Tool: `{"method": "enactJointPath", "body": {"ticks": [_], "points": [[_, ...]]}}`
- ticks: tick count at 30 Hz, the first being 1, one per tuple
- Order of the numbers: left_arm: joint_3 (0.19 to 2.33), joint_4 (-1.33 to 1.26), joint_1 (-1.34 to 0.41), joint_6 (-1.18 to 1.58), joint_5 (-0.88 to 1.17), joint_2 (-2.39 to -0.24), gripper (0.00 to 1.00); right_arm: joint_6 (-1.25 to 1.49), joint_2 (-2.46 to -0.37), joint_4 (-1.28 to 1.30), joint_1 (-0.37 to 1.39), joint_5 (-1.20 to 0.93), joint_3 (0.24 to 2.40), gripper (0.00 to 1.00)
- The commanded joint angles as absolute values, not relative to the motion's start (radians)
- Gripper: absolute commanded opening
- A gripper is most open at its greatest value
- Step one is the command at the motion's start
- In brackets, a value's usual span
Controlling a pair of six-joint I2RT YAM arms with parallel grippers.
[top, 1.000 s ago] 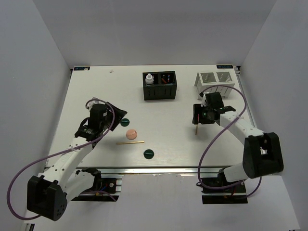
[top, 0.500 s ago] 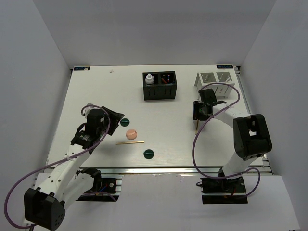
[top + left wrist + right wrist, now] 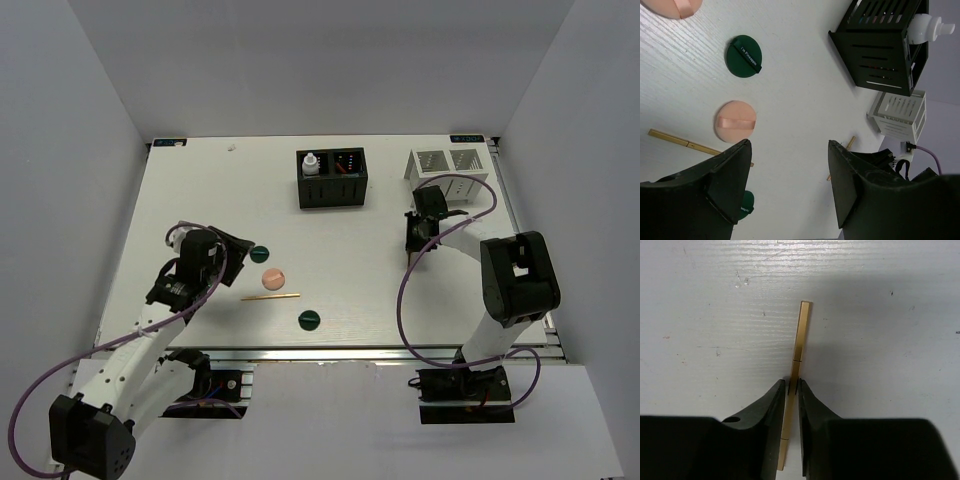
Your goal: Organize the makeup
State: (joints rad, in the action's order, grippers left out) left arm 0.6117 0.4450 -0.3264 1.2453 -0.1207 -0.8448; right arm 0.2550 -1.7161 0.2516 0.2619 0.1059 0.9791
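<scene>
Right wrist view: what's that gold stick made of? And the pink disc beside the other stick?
Gold stick: likely metal or metallic-coated plastic, judging by its satin sheen, square edges and seam. Pink disc: probably a soft matte puff; glossy ribbon strap across it.

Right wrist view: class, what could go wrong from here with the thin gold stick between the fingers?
The thin gold stick sits between the right gripper's narrow fingertips, much of it sticking out, so it may swivel or slip. In the top view, the purple cable loops close to the white slotted box and might snag it.
</scene>
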Motion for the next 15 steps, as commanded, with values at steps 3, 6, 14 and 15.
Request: {"method": "enactJointPath", "body": {"ticks": [3, 6, 14, 15], "points": [[0.609, 0.469, -0.321, 1.259, -0.146, -0.810, 0.72, 0.261, -1.724, 0.236, 0.259, 0.123, 0.960, 0.13], [0.600, 0.472, -0.321, 1.270, -0.147, -0.799, 0.72, 0.241, -1.724, 0.235, 0.258, 0.111, 0.960, 0.05], [0.578, 0.491, -0.321, 1.365, -0.153, -0.784, 0.72, 0.149, -1.694, 0.239, 0.258, -0.109, 1.063, 0.00], [0.577, 0.495, -0.321, 1.379, -0.156, -0.782, 0.72, 0.115, -1.684, 0.232, 0.258, -0.199, 1.077, 0.00]]}}
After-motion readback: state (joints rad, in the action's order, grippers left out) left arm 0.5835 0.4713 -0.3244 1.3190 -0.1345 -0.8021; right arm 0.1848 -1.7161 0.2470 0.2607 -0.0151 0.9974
